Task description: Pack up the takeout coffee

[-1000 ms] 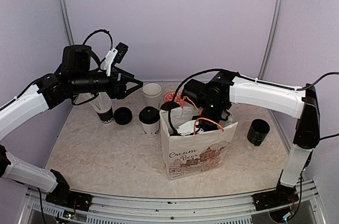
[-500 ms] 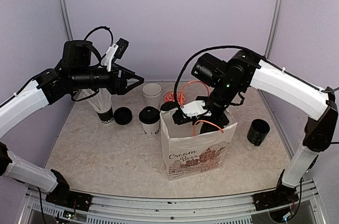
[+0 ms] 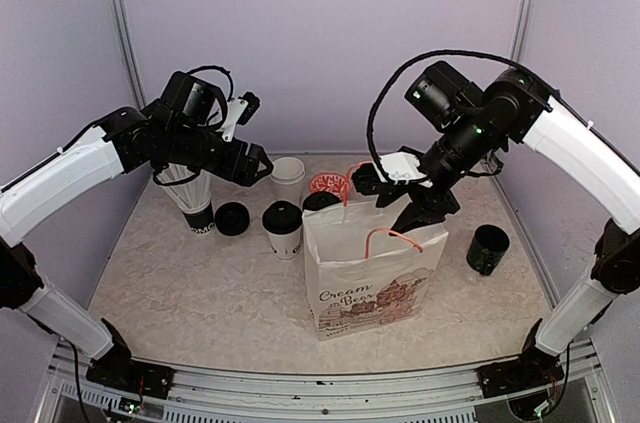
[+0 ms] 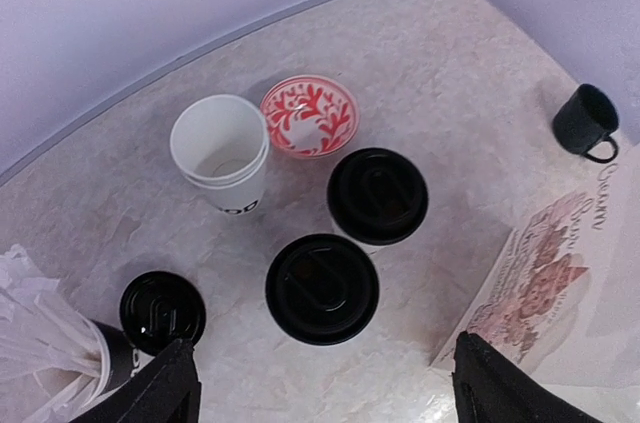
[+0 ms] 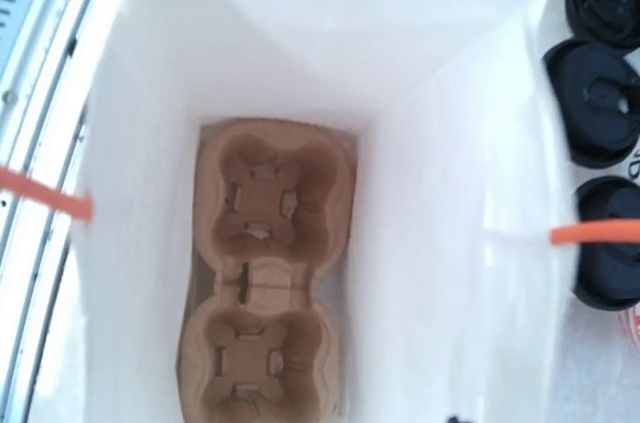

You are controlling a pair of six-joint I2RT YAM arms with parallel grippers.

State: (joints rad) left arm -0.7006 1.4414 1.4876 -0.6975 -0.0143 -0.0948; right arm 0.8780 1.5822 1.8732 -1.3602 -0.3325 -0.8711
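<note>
Two white paper cups with black lids stand left of the bag: one in front (image 3: 283, 228) (image 4: 322, 288), one (image 3: 320, 201) (image 4: 378, 195) close behind the bag's corner. Both show at the right edge of the right wrist view, the first (image 5: 600, 103) and the second (image 5: 610, 248). My left gripper (image 3: 255, 165) (image 4: 325, 403) is open and empty, hovering above them. My right gripper (image 3: 395, 198) is open and empty, raised over the white paper bag (image 3: 370, 273). A brown two-cup cardboard carrier (image 5: 265, 273) lies empty on the bag's floor.
An open white cup (image 3: 287, 179) (image 4: 220, 148), a red patterned bowl (image 3: 327, 184) (image 4: 308, 115), a loose black lid (image 3: 232, 218) (image 4: 162, 311) and a cup of white straws (image 3: 195, 205) stand at the back left. A black mug (image 3: 488, 249) stands right of the bag. The bag's orange handles (image 5: 595, 233) stick up.
My right gripper has risen out of the bag, almost straight up. My left gripper has dropped a little and tilted down over the lidded cups.
</note>
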